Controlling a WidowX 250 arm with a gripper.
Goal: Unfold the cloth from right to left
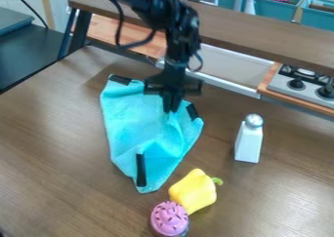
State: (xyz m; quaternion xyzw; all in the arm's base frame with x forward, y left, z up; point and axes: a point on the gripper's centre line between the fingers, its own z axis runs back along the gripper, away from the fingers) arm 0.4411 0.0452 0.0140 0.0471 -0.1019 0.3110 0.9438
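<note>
Near end of the cloth (134, 116), left of centre on the table (58, 158), creased; far-right part rumpled beneath the gripper (171, 109), which is pinching it. Judged partly unfolded; opening leftward and flattening remain. Count, near to far: one toy cupcake (170, 218), one yellow pepper (194, 191), one cloth, one shaker (248, 142), one gripper.

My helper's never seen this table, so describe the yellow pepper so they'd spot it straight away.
On the brown table, find the turquoise cloth with black strips. Just off its corner nearest the camera lies a plump yellow pepper with a green stem. Its yellow color sets it apart from the pink cupcake beside it and the white shaker.
</note>
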